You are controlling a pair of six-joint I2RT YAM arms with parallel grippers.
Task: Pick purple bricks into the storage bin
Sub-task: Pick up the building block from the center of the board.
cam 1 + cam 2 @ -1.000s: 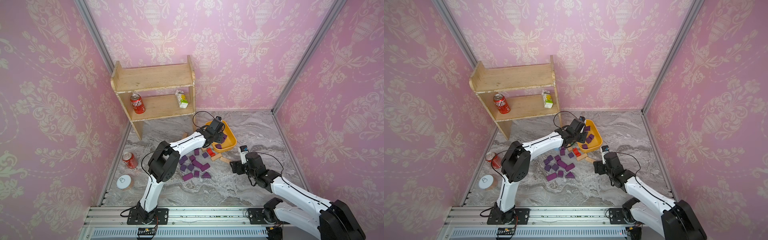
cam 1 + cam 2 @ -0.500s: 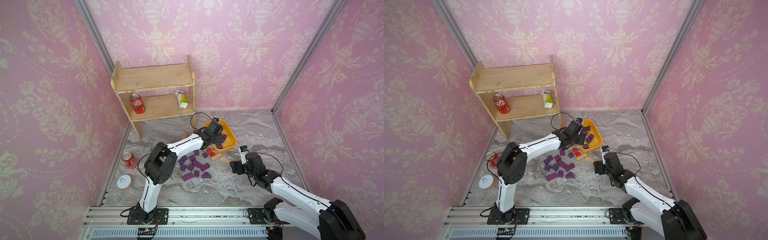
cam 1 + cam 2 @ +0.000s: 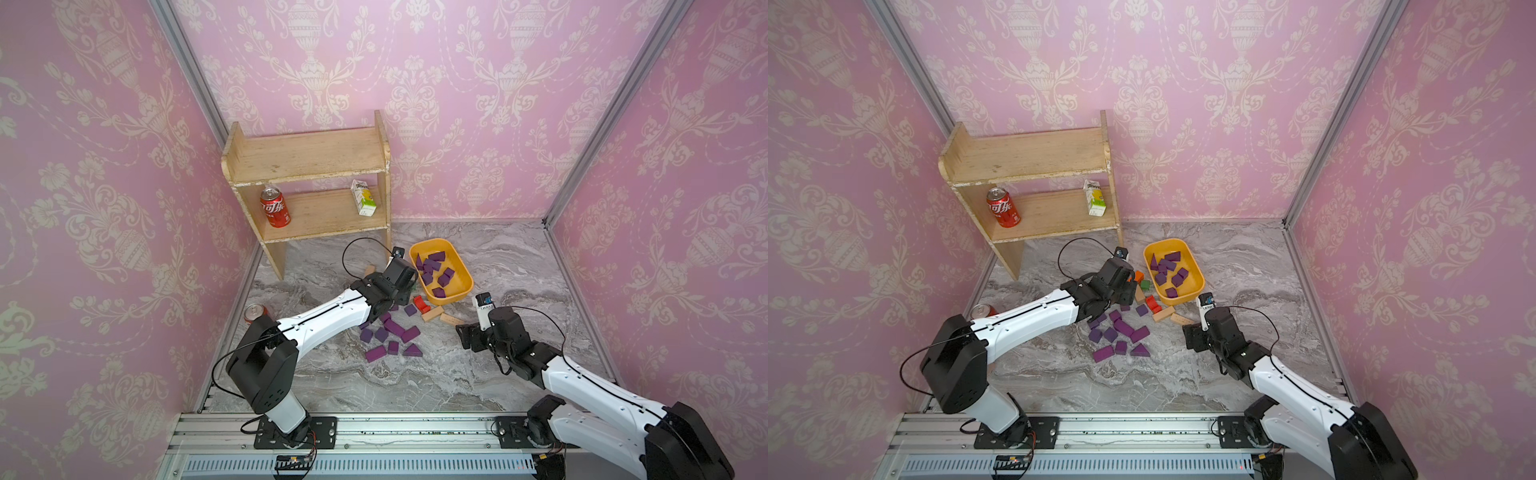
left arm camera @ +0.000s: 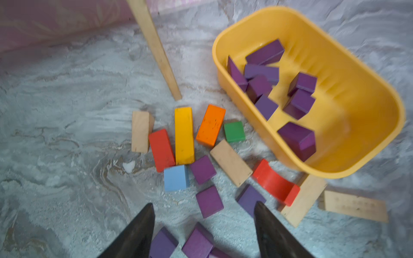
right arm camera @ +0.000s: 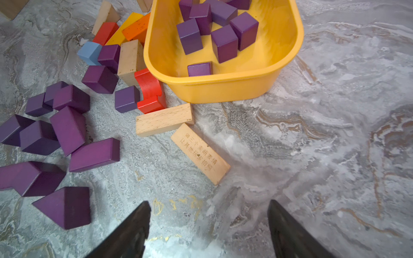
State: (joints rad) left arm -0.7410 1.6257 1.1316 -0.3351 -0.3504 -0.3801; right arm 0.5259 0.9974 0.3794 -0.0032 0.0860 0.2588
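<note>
Left fingers [image 4: 138, 230] have spread, backing off the storage bin [image 3: 463, 266].

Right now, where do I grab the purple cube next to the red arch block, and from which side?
Take the purple cube from straight above, fingers on the two faces that run perpendicular to the red arch block. The arch crowds one face; those two show floor beside them.

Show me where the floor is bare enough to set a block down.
Bare marble lies beyond the storage bin toward the back wall, and between the purple bricks and the front rail. Crowded: the strip between bin and bricks, packed with coloured blocks.
</note>
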